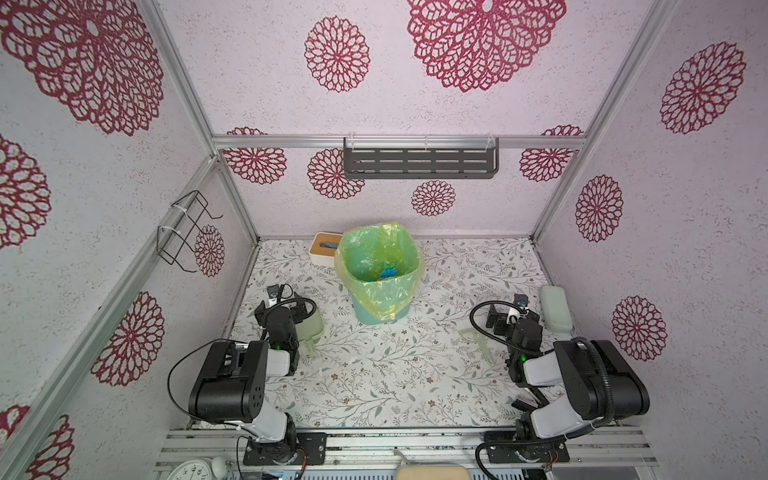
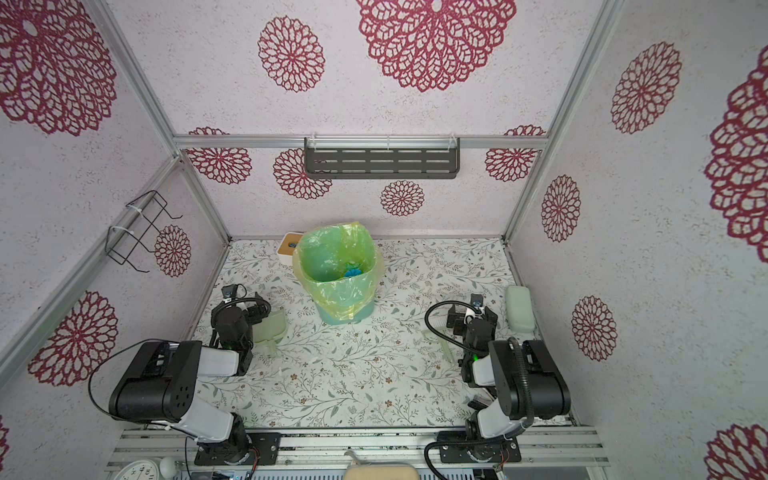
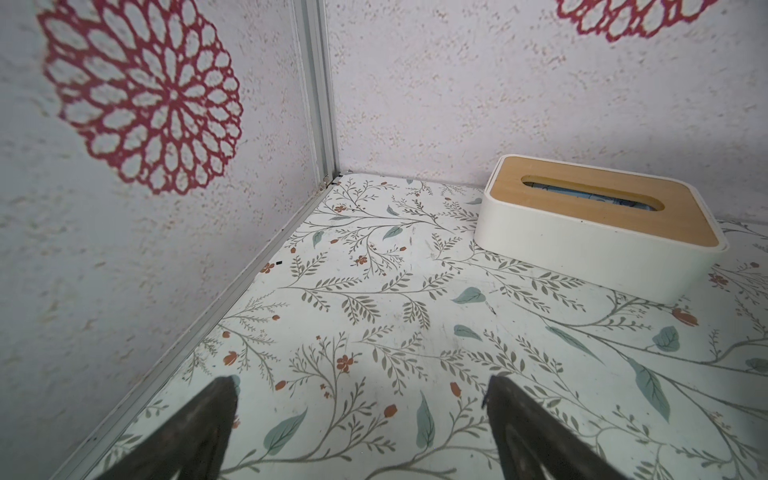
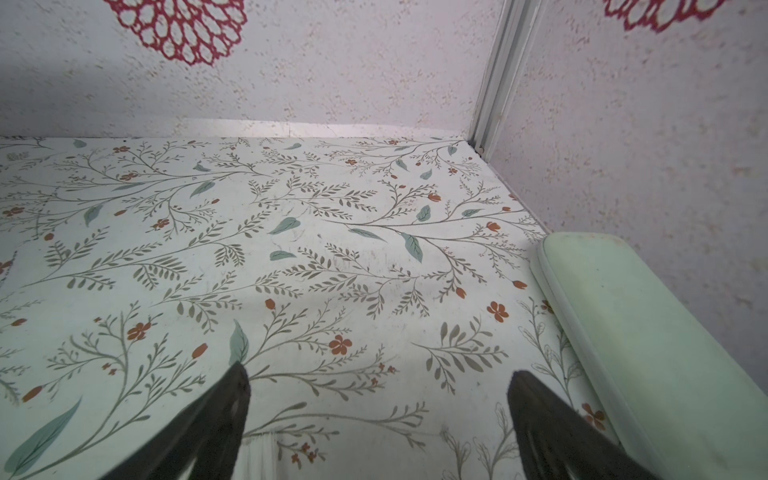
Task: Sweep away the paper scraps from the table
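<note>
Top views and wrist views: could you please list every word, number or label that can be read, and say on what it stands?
"10", then what looks like "11": on the white clock face at the near edge in a top view; its other numerals are cut off.
Blue contents in the slot of the tissue box: any print is too blurred to read.
Nothing else carries readable text.

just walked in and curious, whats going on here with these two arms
Two robot arms are sweeping paper scraps off the table, and the job looks about done. No coloured paper shows on the table, and blue scraps lie in the lined bin. The left gripper and right gripper are both open and empty, low over the table near the side walls. A dustpan lies by the left arm and a brush by the right, neither held.
</note>
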